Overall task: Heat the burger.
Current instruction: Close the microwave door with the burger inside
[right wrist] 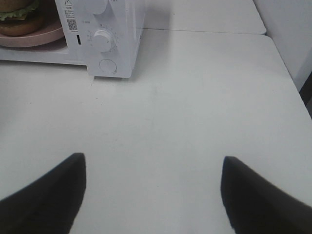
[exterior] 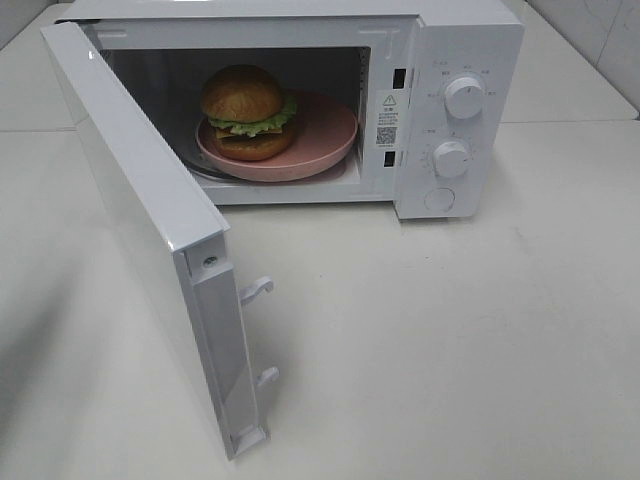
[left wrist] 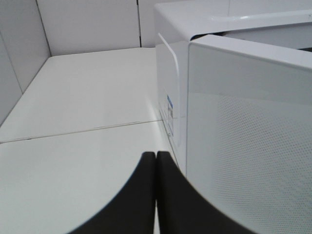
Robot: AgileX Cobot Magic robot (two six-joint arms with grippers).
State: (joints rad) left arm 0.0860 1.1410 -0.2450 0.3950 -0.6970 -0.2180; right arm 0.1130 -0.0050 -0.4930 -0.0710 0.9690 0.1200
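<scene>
The burger (exterior: 247, 112), with a golden-brown bun, green lettuce, cheese and a patty, sits on a pink plate (exterior: 325, 140) inside the white microwave (exterior: 460, 60). The microwave door (exterior: 150, 230) stands wide open toward the front left. In the right wrist view the burger (right wrist: 19, 17) and plate (right wrist: 46, 35) show at one corner. My left gripper (left wrist: 155, 161) is shut and empty, just outside the open door (left wrist: 248, 136). My right gripper (right wrist: 153, 163) is open and empty over the bare table, well in front of the microwave. Neither gripper shows in the exterior high view.
The microwave has two knobs (exterior: 464, 97) (exterior: 451, 158) and a round button (exterior: 439, 199) on its right panel. Two door latch hooks (exterior: 256, 290) stick out from the door's edge. White walls (left wrist: 87, 24) border the table (exterior: 450, 340) at the back and sides.
</scene>
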